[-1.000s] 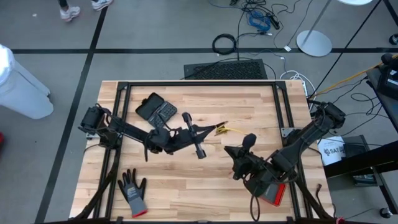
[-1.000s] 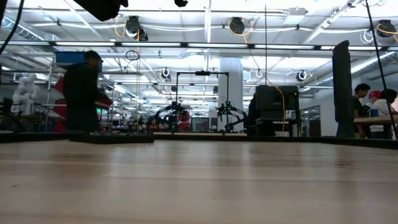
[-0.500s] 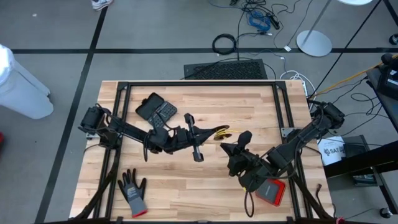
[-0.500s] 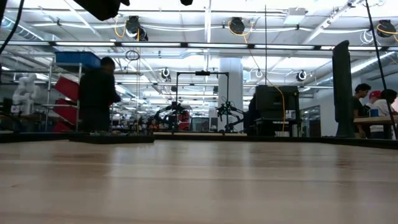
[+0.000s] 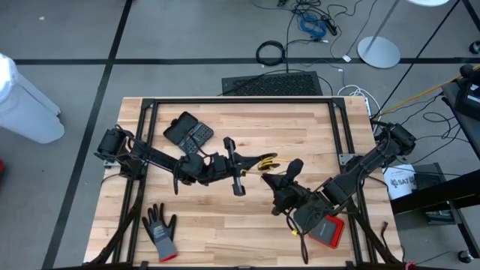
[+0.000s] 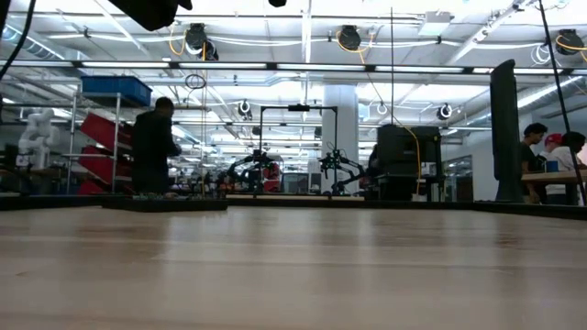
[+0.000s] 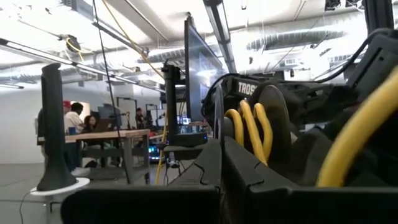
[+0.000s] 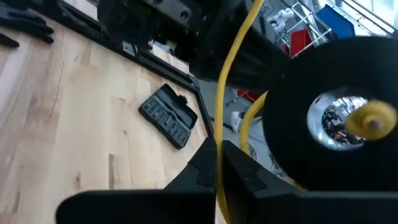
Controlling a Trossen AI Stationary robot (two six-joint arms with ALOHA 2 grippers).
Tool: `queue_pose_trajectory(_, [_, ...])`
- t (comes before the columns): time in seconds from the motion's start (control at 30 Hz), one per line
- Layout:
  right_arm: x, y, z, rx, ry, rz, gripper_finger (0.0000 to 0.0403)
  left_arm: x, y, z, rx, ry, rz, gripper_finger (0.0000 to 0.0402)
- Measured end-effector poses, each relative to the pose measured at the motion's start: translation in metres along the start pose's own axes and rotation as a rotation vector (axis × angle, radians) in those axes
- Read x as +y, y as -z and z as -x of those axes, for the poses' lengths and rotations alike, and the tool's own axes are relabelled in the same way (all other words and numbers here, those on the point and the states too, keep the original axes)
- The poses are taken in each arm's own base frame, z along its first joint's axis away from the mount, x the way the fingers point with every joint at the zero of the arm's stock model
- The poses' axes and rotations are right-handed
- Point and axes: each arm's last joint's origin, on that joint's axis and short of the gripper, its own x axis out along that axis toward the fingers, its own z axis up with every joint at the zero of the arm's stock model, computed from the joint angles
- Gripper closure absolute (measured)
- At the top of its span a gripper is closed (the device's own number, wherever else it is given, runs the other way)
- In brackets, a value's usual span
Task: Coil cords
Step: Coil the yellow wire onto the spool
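Observation:
The thin yellow cord [image 5: 267, 160] hangs above the middle of the table between my two grippers. My left gripper [image 5: 253, 160] comes from the table's left and is shut at the cord's bunched loops [image 7: 249, 127], which lie against a black round part [image 7: 273, 121]. My right gripper [image 5: 274, 178] comes from the table's near right and is shut on a strand of the cord [image 8: 231, 81]. The black round part [image 8: 336, 118] shows close beside that gripper, with a shiny middle. No gripper shows in the low view. My left gripper [image 7: 221, 165] is shut at the yellow loops, and its own fingers hide the place of contact. The fingers come roughly level from the table's left. The loops stand clear of the table. My right gripper [image 8: 217, 165] pinches a single yellow strand [image 8: 218, 146] between its two fingers. The strand runs on past the fingertips toward my left gripper. The fingers come slanting from the table's near right, and the cord is clear of the table.
A black case [image 5: 187, 131] lies on the table at the far left, also seen as the black case [image 8: 168, 115]. A grey glove [image 5: 160, 229] lies near the front left corner. A black frame [image 5: 240, 101] borders the table. A person [image 6: 151, 147] stands in the room beyond.
My right gripper has moved toward the table's left, closer to my left gripper, and has risen a little. The yellow strand stretches between the two grippers from a small bunch at my left gripper's tips.

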Motion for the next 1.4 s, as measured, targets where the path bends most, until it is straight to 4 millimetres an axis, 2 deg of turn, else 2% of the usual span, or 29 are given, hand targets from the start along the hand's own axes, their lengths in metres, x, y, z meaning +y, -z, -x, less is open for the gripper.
queue_pose_trajectory(0.47, [-0.004,-0.015,0.0,-0.073,0.007,-0.113,0.0402,0.0,0.003,0.0,0.026,0.0,-0.011,0.04])
queue_pose_trajectory(0.8, [0.002,-0.015,-0.011,-0.064,0.024,-0.134,0.0403,0.001,0.004,0.0,0.048,-0.029,-0.039,0.04])
queue_pose_trajectory(1.1, [-0.005,-0.027,-0.011,-0.129,0.045,-0.192,0.0403,0.001,0.006,0.0,0.074,-0.047,-0.069,0.04])
queue_pose_trajectory(1.4, [-0.006,-0.023,-0.02,-0.121,0.002,-0.191,0.0403,0.001,0.005,0.0,0.063,-0.051,-0.065,0.04])
